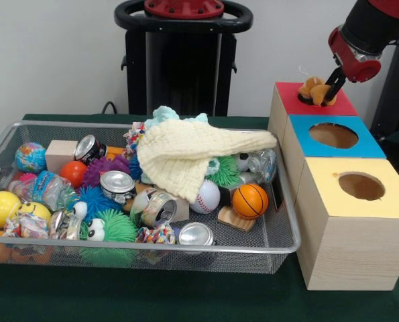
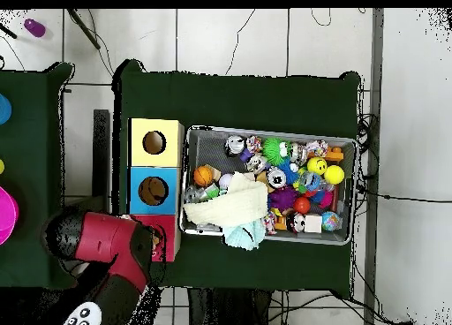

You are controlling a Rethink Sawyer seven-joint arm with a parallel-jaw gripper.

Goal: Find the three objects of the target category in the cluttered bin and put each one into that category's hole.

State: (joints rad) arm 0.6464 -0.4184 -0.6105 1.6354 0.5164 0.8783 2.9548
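No label could be read on the cans in the wire bin point(image 1: 290, 236). The gripper point(image 1: 328, 89) had its fingers closed on an orange plush toy point(image 1: 313, 89) at the red box's hole point(image 1: 305, 99). Dark green cloth covered the surface point(image 1: 186, 295), a pale wall behind.

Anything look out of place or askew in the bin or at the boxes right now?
Yes. The pale yellow knitted cloth lies over the clutter in the wire mesh bin, one corner draped over the rim toward the boxes. It hides items beneath. Nothing looks spilled or damaged.
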